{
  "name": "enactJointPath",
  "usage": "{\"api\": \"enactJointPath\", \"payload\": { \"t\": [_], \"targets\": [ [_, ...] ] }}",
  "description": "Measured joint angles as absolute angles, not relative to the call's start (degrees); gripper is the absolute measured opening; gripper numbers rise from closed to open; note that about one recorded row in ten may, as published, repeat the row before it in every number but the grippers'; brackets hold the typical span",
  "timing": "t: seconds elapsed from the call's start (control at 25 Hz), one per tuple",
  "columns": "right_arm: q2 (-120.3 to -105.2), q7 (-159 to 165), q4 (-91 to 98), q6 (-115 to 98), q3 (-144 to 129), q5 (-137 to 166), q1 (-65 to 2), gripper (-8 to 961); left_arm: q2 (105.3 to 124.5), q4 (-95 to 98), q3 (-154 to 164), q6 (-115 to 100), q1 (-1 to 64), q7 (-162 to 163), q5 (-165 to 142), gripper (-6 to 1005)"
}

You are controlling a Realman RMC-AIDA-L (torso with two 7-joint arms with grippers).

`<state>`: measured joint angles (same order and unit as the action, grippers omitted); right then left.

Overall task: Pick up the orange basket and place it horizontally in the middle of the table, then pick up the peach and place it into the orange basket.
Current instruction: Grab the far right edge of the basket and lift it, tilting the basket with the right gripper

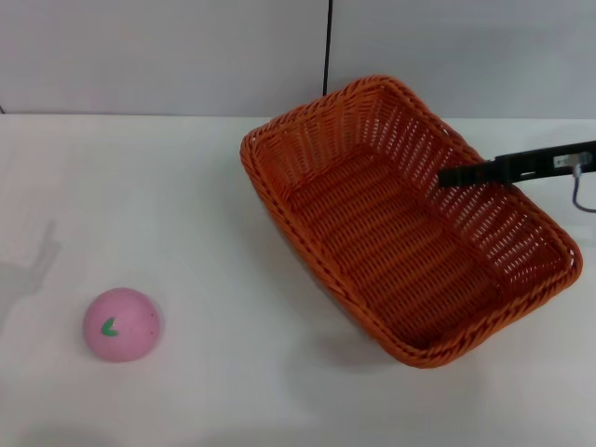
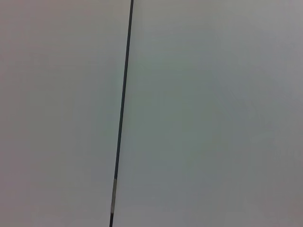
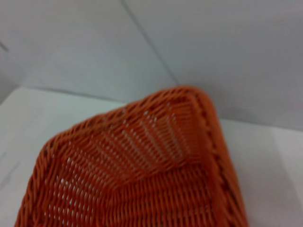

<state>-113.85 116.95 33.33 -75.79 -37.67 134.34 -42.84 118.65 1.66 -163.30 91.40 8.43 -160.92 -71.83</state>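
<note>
The orange basket (image 1: 372, 233) is on the right half of the white table (image 1: 140, 186), turned diagonally, and not yet lifted. My right gripper (image 1: 449, 175) reaches in from the right and is shut on the basket's right wall, with one black finger showing inside the rim. The right wrist view looks into the basket's (image 3: 142, 179) far corner from close up. The pink peach (image 1: 121, 324), marked with a green leaf, rests on the table at the near left, far from the basket. My left gripper is out of view.
A grey wall with a dark vertical seam (image 1: 328, 47) stands behind the table. The left wrist view shows only that wall and its seam (image 2: 122, 113). Bare tabletop lies between the peach and the basket.
</note>
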Motion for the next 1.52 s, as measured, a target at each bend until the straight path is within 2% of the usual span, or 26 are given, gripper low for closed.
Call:
{"api": "enactJointPath", "payload": {
  "t": [0.36,0.56,1.0,1.28,1.52],
  "targets": [
    [-114.66,121.25,34.08,-72.34,-44.51,134.65,-42.03,826,118.65,1.93,-163.3,91.4,8.44,-160.92,-71.84,847],
    [-115.42,121.25,36.37,-72.31,-44.69,134.66,-40.99,673,118.58,1.94,-163.3,91.56,8.28,-160.92,-71.9,847],
    [-115.98,120.86,37.43,-70.87,-44.74,134.33,-40.87,213,118.56,1.93,-163.3,91.58,8.31,-160.93,-71.89,847],
    [-117.34,116.61,42.82,-71.61,-44.93,134.23,-39.98,163,118.56,1.93,-163.3,91.64,8.35,-160.93,-71.89,847],
    [-117.53,110.02,45.87,-76.03,-44.93,132.51,-39.82,162,118.56,1.85,-163.3,91.81,8.1,-160.92,-71.89,847]
  ]
}}
